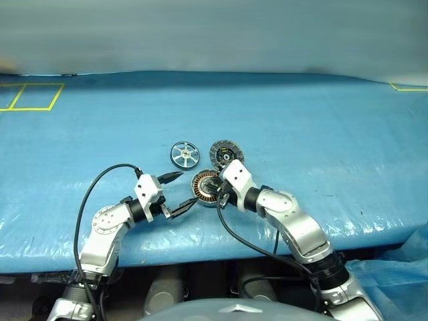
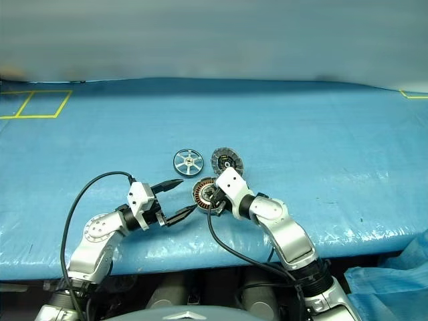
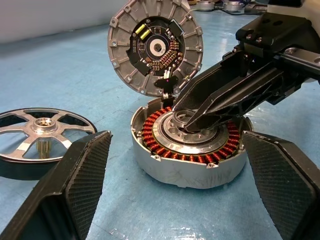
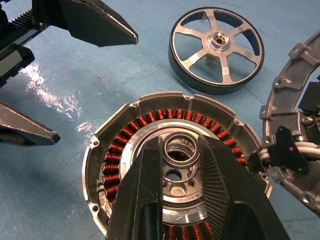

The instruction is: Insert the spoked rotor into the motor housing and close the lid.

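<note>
A: Item, motor housing (image 1: 206, 188), near centre, lid (image 1: 227, 153) propped open behind; right gripper (image 4: 181, 150) pinches its centre hub.

B: Item, spoked rotor (image 1: 184, 155), far left, untouched. Left gripper (image 1: 176, 194) gapes empty. We risk tipping the housing or scraping windings if that pinch drags.

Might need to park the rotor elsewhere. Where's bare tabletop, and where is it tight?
Free: the blue tabletop beyond the spoked rotor and lid, and out to either side. Crowded: around the motor housing, with the right gripper on its centre, the open left gripper alongside and the lid standing behind.
</note>
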